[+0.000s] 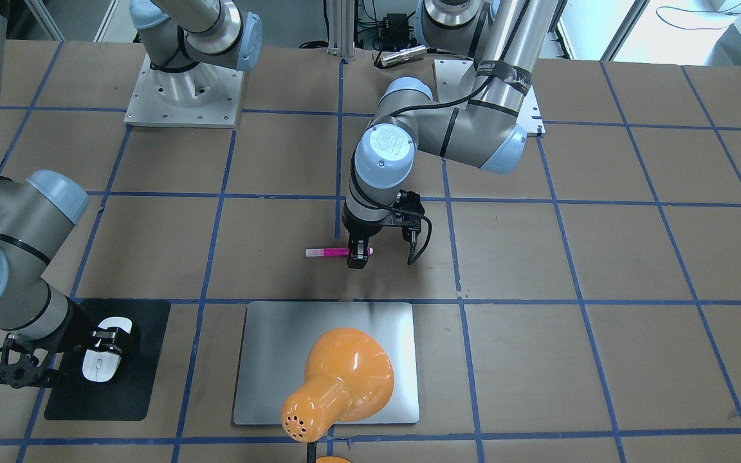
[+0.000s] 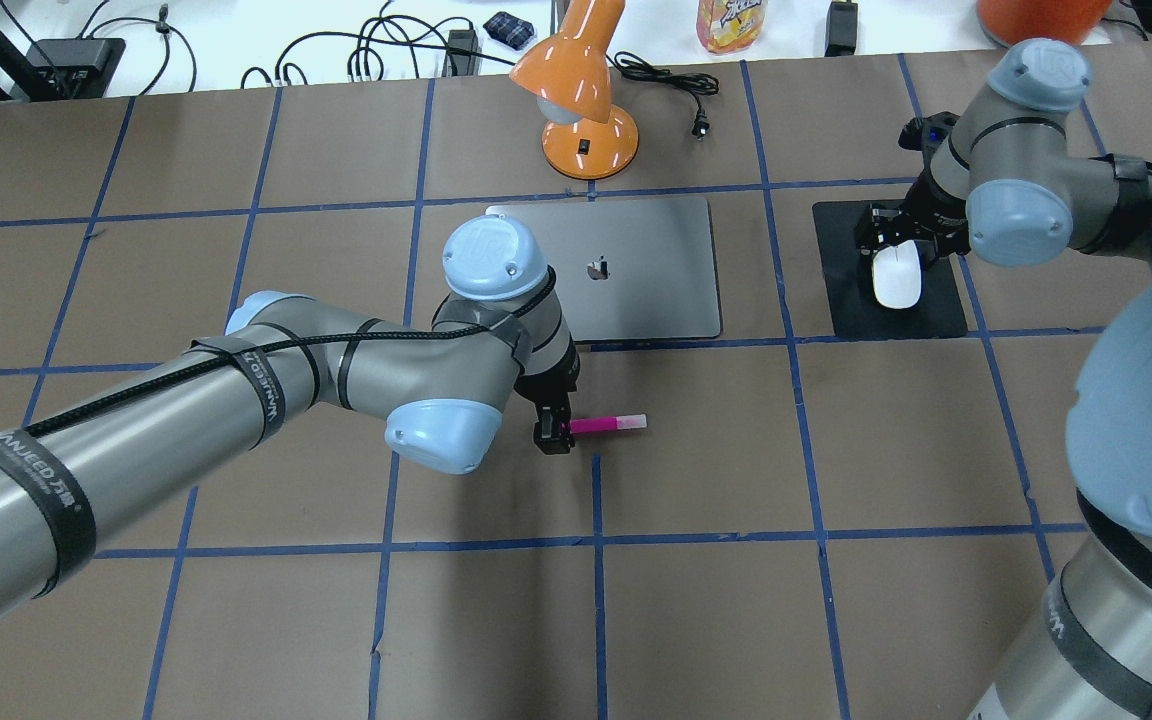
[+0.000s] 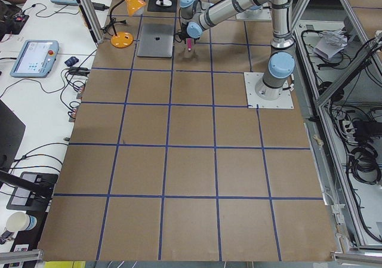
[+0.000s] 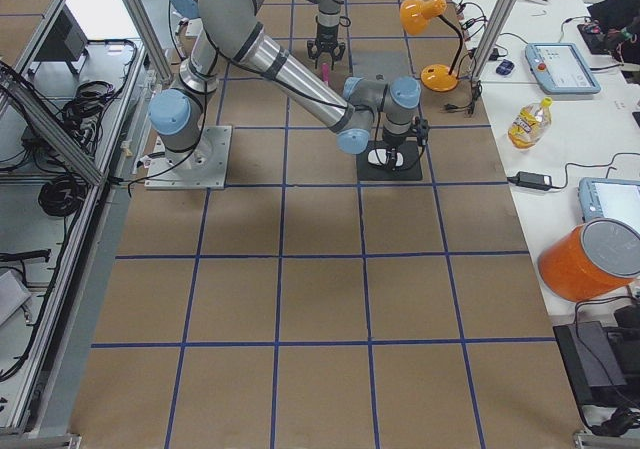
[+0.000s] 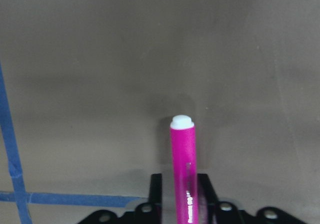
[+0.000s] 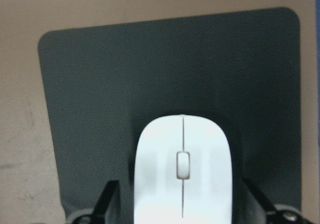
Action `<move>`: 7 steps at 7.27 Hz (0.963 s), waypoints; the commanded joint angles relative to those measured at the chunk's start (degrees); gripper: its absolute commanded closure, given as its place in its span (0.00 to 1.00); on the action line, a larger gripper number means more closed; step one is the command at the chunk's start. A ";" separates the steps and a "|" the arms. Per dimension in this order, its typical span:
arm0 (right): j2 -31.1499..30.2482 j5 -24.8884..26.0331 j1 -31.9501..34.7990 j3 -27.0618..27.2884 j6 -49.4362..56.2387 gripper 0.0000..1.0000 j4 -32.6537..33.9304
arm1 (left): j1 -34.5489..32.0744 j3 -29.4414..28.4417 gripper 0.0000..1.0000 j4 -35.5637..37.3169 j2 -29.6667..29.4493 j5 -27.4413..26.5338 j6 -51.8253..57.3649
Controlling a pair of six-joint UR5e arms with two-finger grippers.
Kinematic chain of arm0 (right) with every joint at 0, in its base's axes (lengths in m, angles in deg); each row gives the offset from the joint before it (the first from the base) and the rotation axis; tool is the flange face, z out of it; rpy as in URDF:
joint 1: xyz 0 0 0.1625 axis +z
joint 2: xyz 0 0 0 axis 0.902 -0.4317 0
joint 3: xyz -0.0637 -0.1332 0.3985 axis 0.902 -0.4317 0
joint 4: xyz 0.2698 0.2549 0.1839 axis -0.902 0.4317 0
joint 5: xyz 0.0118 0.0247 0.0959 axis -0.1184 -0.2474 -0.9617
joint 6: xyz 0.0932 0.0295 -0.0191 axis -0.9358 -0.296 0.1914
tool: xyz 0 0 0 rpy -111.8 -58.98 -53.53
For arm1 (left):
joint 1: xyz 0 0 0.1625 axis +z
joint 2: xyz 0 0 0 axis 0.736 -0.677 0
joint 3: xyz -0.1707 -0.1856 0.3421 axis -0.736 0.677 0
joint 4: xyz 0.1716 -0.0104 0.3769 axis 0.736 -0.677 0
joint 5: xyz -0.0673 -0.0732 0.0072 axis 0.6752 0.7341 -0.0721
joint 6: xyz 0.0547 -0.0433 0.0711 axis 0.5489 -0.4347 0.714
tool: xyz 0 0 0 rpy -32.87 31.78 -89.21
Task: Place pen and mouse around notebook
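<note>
Left jaws opening around short magenta-pink pen (image 2: 608,424); right jaws standing open, straddling white oval mouse (image 2: 896,278) on matte black pad (image 2: 936,315).

Your left arm (image 2: 266,380) reaches low and long across the table, bent at the elbow, with its wrist turned so that the left gripper (image 2: 554,435) points straight down. Its two fingers (image 5: 156,186) are spread around one end of the pen (image 5: 182,169), which sticks out level from between them. Your right arm (image 2: 1036,190) comes in from the far side and folds back at the wrist, so the right gripper (image 2: 896,240) hangs down over the mouse (image 6: 182,179), jaws spread with a gap on each side.
</note>
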 commanded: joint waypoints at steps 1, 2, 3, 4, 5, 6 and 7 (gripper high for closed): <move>-1.19 0.67 3.07 -4.30 -0.23 0.00 -4.34 | 5.39 0.02 0.04 -4.01 3.63 -0.73 16.99; -4.51 0.67 3.69 -7.73 -0.24 0.00 -13.61 | 8.03 -0.15 0.04 -6.74 6.88 -1.34 25.79; -8.98 0.85 3.79 -8.29 -0.32 0.00 -20.23 | 11.36 -0.15 0.04 -7.81 9.52 -2.39 39.54; -14.42 0.76 4.48 -7.94 -3.19 0.00 -26.12 | 15.57 -0.50 0.03 -11.56 13.02 -2.40 51.86; -18.57 0.85 8.06 -7.16 -9.58 0.00 -30.01 | 19.18 -3.55 0.02 -19.09 16.98 -2.14 58.07; -21.39 1.11 11.23 -5.76 -13.38 0.00 -32.31 | 21.31 -9.67 0.02 -30.04 19.02 -2.31 69.88; -25.51 2.07 11.78 -4.96 -13.94 0.00 -33.90 | 21.76 -14.78 0.01 -39.20 20.60 -6.06 81.05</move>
